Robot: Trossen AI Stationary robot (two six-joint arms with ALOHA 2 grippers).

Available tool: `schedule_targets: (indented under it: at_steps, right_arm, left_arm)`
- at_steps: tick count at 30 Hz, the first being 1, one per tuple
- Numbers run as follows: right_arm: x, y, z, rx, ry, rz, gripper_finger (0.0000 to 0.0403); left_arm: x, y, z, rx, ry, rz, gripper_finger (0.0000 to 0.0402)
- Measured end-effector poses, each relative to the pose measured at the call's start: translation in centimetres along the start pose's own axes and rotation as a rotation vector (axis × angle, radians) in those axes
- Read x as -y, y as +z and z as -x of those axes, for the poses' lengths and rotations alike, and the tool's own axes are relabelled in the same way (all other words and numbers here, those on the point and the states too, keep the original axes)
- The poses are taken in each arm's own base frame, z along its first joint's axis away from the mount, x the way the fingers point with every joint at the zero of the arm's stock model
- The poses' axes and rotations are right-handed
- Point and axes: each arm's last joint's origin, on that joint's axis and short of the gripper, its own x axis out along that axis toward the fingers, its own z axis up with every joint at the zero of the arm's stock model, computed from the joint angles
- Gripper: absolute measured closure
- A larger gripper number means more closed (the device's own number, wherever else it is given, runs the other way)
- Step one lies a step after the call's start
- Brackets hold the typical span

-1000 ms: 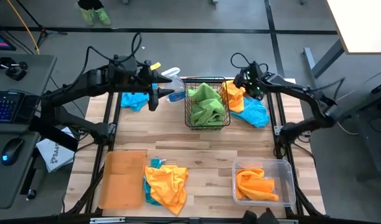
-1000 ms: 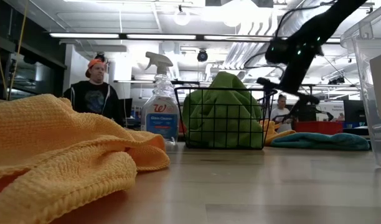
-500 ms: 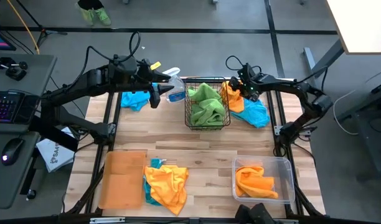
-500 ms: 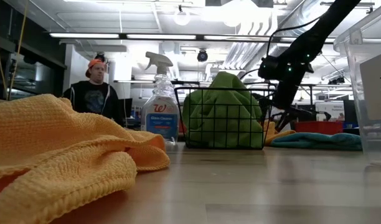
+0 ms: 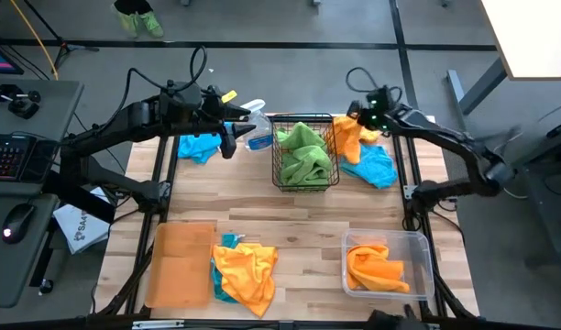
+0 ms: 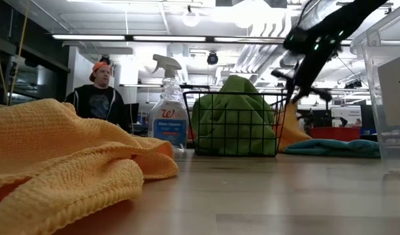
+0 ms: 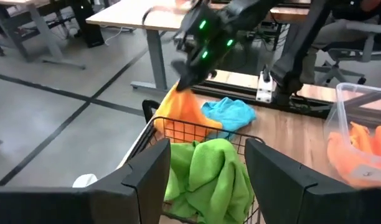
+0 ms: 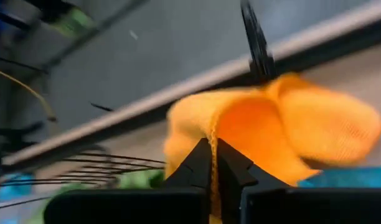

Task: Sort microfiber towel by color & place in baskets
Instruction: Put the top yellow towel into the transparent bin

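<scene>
My right gripper [image 5: 361, 119] is shut on an orange towel [image 5: 347, 139] at the far side of the table, just right of the black wire basket [image 5: 273, 151]. That basket holds green towels [image 5: 303, 151]. A blue towel [image 5: 377, 170] lies under and beside the orange one. My left gripper [image 5: 227, 147] hangs open above the table's far left, left of the basket, with nothing between its fingers. A clear bin [image 5: 425, 266] with orange towels [image 5: 377, 270] stands at the near right, and a flat orange-brown tray [image 5: 180, 266] at the near left. My right gripper pinches a raised fold of the orange towel [image 8: 210, 134] between its two fingers. The fingers come from above, slanting down. The towel is drawn up into a peak and hangs below the fingers [image 6: 293, 85]; its lower end [image 6: 290, 140] still rests low beside the basket.
A clear spray bottle [image 5: 253, 136] with blue liquid stands left of the basket, near another blue towel [image 5: 200, 147]. A pile of orange and blue towels [image 5: 244, 270] lies at the near edge beside the tray. A person [image 6: 102, 94] stands beyond the table.
My right gripper went down onto the orange towel beside the basket, shut on it and rose again. The towel's upper part has come up into a peak while its lower end stays down.
</scene>
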Motion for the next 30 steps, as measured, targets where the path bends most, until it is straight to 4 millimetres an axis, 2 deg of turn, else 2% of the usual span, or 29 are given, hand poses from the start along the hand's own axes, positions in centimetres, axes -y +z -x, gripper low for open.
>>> schedule_targets:
  at_steps: [6, 10, 18, 22, 26, 30]
  right_arm:
    - [-0.6, 1.8, 6.9, 0.157, 0.198, -0.011, 0.0402]
    - [-2.3, 3.0, 11.7, 0.239, 0.391, 0.036, 0.0402]
    - [-7.6, 3.3, 20.4, 0.220, 0.809, 0.338, 0.0402]
    - [-9.0, 2.6, 24.6, 0.186, 0.992, 0.450, 0.0403]
    - [-9.9, 1.5, 27.1, 0.114, 1.102, 0.530, 0.0403]
    - [-11.3, -0.3, 27.7, 0.032, 1.179, 0.609, 0.0403]
  left_arm:
    - [-0.3, 0.2, 0.0, 0.013, 0.069, -0.069, 0.0207]
    - [-0.6, 0.7, -0.5, 0.053, 0.129, -0.131, 0.0207]
    - [-0.9, 1.4, -4.8, 0.134, 0.094, -0.152, 0.0204]
    - [-0.5, 1.8, -6.7, 0.205, 0.015, -0.126, 0.0193]
    - [-0.1, 2.6, -7.8, 0.328, -0.090, -0.126, 0.0172]
    - [0.1, 3.5, -8.1, 0.444, -0.133, -0.130, 0.0145]
